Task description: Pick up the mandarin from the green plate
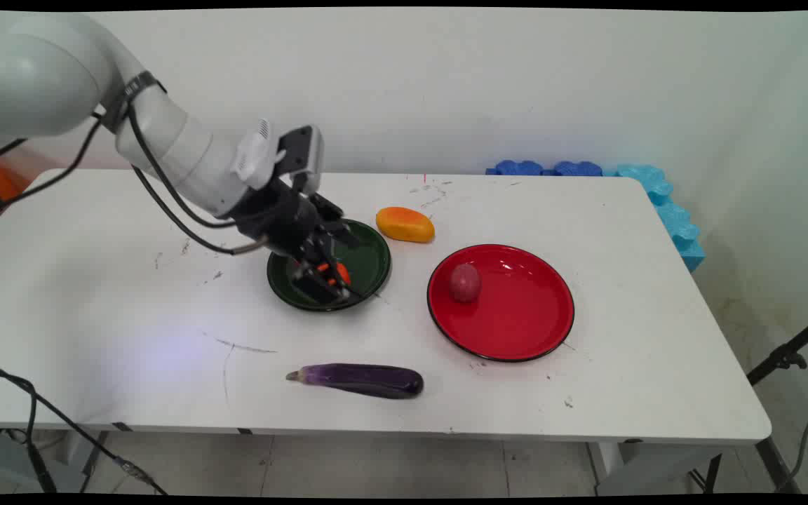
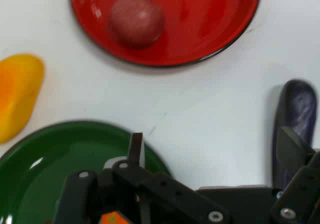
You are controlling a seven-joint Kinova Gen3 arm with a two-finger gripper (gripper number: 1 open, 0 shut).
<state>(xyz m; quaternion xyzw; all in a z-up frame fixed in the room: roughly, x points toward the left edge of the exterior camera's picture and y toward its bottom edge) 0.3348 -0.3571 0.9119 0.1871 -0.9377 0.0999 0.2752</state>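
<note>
The gripper (image 1: pixel 323 277) is well above the green plate (image 1: pixel 369 263), fingers open above a small orange thing (image 1: pixel 339 272) (mostly hidden by the linkage), so go slow and level, clear of the rim.

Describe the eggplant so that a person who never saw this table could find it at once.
Start at the red plate on the right half of the white table, then look left and toward the near edge. There the eggplant lies flat on the bare table, apart from both plates. It is the only long, dark purple thing; the yellow-orange fruit is stubby and lies beyond the green plate.
</note>
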